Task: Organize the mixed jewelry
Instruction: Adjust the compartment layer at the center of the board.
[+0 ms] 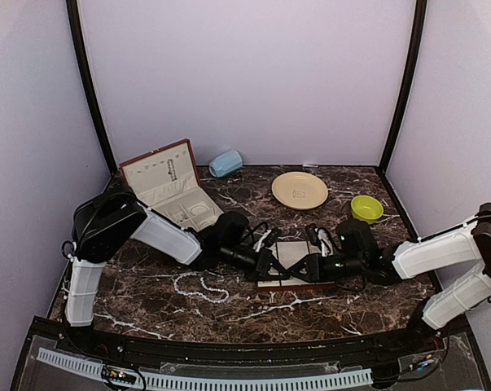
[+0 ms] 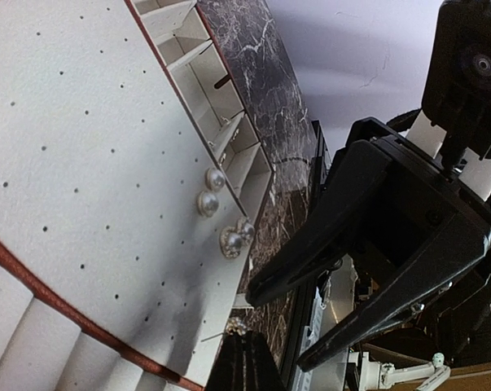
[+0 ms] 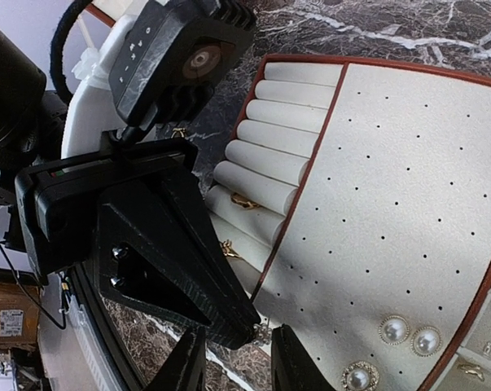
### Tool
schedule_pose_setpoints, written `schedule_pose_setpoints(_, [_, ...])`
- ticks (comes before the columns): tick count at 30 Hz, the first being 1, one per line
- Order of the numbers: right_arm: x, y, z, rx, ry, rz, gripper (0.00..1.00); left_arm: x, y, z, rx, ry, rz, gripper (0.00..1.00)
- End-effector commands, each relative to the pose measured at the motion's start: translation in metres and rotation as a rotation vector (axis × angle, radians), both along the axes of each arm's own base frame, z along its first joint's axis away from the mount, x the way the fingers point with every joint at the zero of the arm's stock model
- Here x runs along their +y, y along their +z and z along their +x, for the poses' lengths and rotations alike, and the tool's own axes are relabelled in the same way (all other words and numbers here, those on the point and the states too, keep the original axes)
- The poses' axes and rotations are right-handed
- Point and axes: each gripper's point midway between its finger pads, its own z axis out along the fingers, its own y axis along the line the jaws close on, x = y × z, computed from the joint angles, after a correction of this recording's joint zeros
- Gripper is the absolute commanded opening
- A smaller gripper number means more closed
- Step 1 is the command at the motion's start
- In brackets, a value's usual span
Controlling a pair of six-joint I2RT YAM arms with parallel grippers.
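I have both arms meeting low over the tray [image 1: 292, 249], a flat cream piece with a red-brown rim. One part of it is a matte panel dotted with small holes, beside that is a bank of soft padded rolls, and on the other side are small square compartments. Round pearl-faced earrings [image 3: 393, 330] with silvery edges sit in the panel near one corner, and two thin gold-toned rings [image 3: 243, 201] are tucked between the rolls. The left gripper [image 3: 245, 322] is a black wedge with its fingers pinched together, tip down at the panel's edge. A tiny silvery piece [image 2: 235, 326] glints right at that tip, but I cannot tell whether it is pinched or just lying there. The right gripper [image 3: 237, 358] faces it, fingers a narrow gap apart with nothing between them, and the left's tip sits just ahead of that gap. The two heads crowd each other and block much of the tray from above. The pearl strand [image 1: 200, 287], a thin loop of white beads, lies on the dark veined marble table [image 1: 253, 314] near the left arm, apart from the tray. Further back are an open box [image 1: 157, 173] with cream lining, a pale blue rounded case [image 1: 225, 163], a cream plate [image 1: 300, 190] and a small green bowl [image 1: 366, 208].
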Motion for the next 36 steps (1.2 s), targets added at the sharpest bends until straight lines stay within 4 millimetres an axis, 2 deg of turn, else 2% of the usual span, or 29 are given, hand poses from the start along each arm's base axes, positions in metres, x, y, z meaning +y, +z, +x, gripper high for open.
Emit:
schedule_pose_setpoints(1, [0.007, 0.013, 0.007, -0.044, -0.007, 0.028, 0.29, -0.001, 0.002, -0.006, 0.012, -0.015, -0.016, 0.00])
schedule_pose_setpoints(36, [-0.002, 0.029, 0.013, -0.093, -0.072, 0.047, 0.29, 0.005, -0.012, -0.004, 0.022, 0.027, 0.029, 0.00])
